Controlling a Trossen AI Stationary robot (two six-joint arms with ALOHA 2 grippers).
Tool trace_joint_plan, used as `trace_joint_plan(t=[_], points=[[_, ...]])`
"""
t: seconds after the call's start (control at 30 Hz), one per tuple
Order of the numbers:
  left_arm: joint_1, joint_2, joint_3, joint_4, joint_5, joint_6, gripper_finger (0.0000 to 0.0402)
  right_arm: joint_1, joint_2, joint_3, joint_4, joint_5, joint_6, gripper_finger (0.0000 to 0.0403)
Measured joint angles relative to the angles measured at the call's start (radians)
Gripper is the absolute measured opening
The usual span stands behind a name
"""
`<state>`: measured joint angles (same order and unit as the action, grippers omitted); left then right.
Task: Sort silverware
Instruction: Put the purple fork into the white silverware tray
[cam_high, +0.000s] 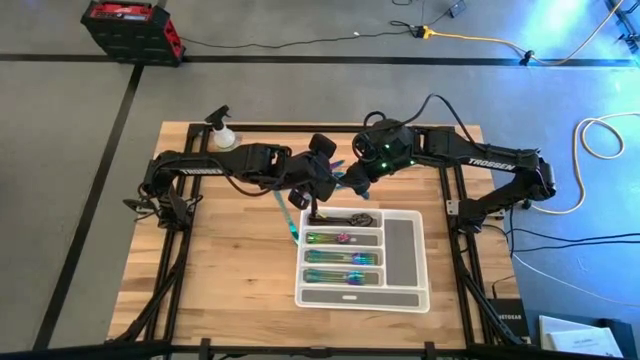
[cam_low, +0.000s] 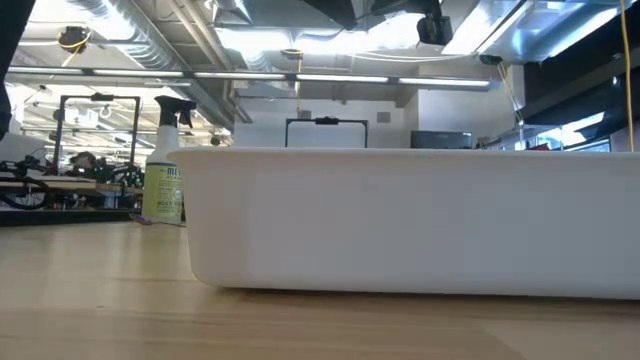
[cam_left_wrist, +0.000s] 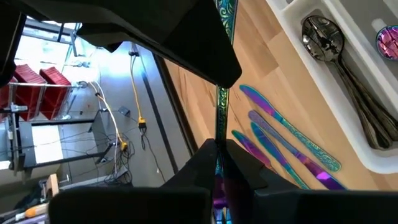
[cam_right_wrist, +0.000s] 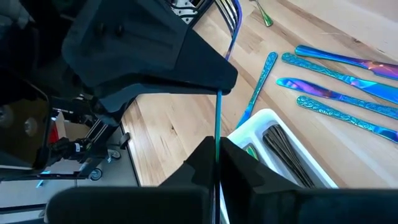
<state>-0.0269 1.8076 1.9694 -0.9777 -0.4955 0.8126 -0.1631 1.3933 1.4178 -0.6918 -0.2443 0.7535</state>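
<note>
We see the white plastic compartment tray (cam_high: 404, 262) right of centre on the wooden table (cam_high: 220, 280), iridescent metal silverware (cam_high: 342, 258) in its compartments, one loose knife (cam_high: 284, 218) just left of it and the others behind it, spray bottle (cam_high: 223, 132) at the far left edge.

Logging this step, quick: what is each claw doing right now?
Left claw: shut on a rainbow utensil.
Right claw: shut on a thin blue utensil handle.
</note>
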Motion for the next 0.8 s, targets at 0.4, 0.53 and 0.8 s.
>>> trace_joint_plan(t=[0.4, 0.53, 0.8], points=[[0.002, 0.000, 0.000, 0.064, 0.022, -0.089, 0.0086, -0.015, -0.034, 0.000, 0.004, 0.089, 0.012, 0.0000], [0.003, 0.000, 0.000, 0.063, 0.021, -0.111, 0.0113, -0.046, -0.060, 0.001, -0.047, 0.108, 0.006, 0.0000], [-0.014, 0.000, 0.000, 0.188, -0.012, -0.125, 0.0147, -0.114, -0.101, 0.001, -0.196, 0.155, -0.025, 0.0000]])
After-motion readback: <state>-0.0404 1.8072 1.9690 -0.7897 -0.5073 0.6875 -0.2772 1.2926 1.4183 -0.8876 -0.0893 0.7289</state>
